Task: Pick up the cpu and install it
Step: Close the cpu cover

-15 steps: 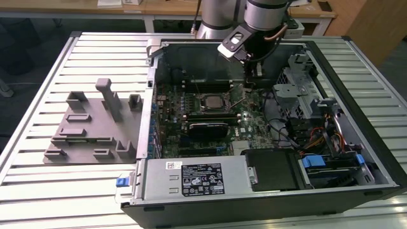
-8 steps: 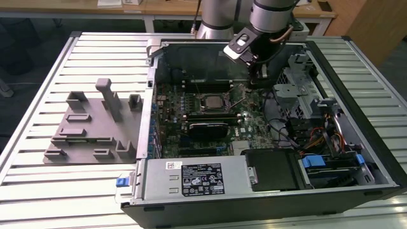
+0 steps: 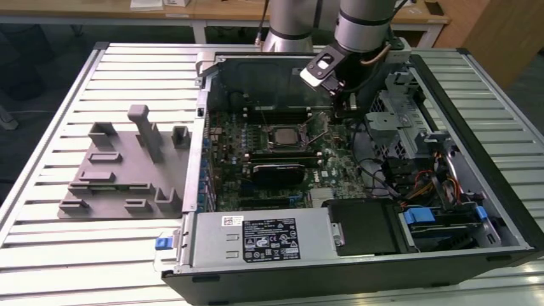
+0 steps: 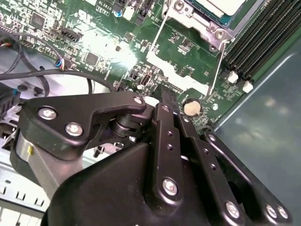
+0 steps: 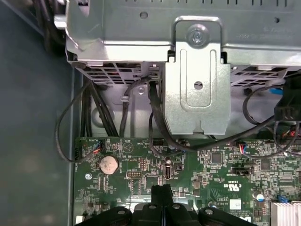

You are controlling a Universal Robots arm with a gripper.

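- Silver-grey cpu (image 3: 285, 135) lying in the socket (image 4: 200, 23) mid-motherboard (image 3: 336, 169), apparently seated flat.
- All inside the open computer case (image 3: 255, 83).
- Beside the socket, close over the board near the coin battery (image 5: 109, 165): gripper (image 5: 162, 190), fingers pressed together, gripping nothing.

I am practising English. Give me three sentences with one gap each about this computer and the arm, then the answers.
The motherboard under the cpu is ____ in colour.
The tool hangs to the exterior view's ____ of the cpu.
The grey fixture stands on the exterior view's ____ of the computer case.
Missing words: green; right; left.
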